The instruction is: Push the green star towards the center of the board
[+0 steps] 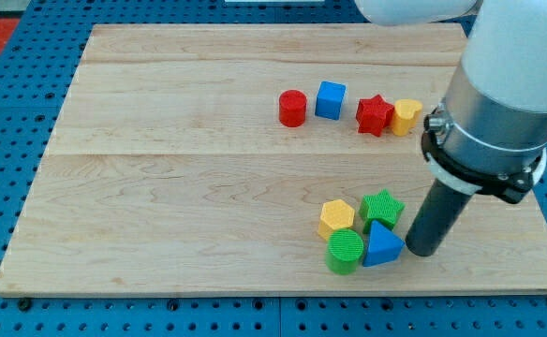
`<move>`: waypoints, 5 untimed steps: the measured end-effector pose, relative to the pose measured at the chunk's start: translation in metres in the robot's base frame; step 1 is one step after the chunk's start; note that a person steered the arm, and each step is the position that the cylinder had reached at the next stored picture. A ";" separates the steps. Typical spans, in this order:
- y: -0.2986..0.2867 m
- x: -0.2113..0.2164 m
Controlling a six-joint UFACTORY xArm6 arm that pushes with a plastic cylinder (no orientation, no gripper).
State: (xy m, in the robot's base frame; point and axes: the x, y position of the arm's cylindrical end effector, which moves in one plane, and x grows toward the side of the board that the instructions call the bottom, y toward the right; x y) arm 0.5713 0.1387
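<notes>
The green star (382, 207) lies at the lower right of the wooden board (180, 187). It touches the yellow hexagon (336, 217) on its left and the blue triangle (381, 245) below it. A green cylinder (346, 251) sits at the bottom of this cluster. My tip (422, 251) rests on the board just to the right of the blue triangle and below and right of the green star, apart from the star.
A row of blocks lies at the upper right: a red cylinder (292, 108), a blue cube (330, 99), a red star (375, 114) and a yellow heart (406, 116). The arm's grey body (503, 103) hangs over the board's right side.
</notes>
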 end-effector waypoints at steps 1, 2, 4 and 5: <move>-0.039 -0.036; -0.050 -0.061; -0.113 -0.082; -0.128 -0.110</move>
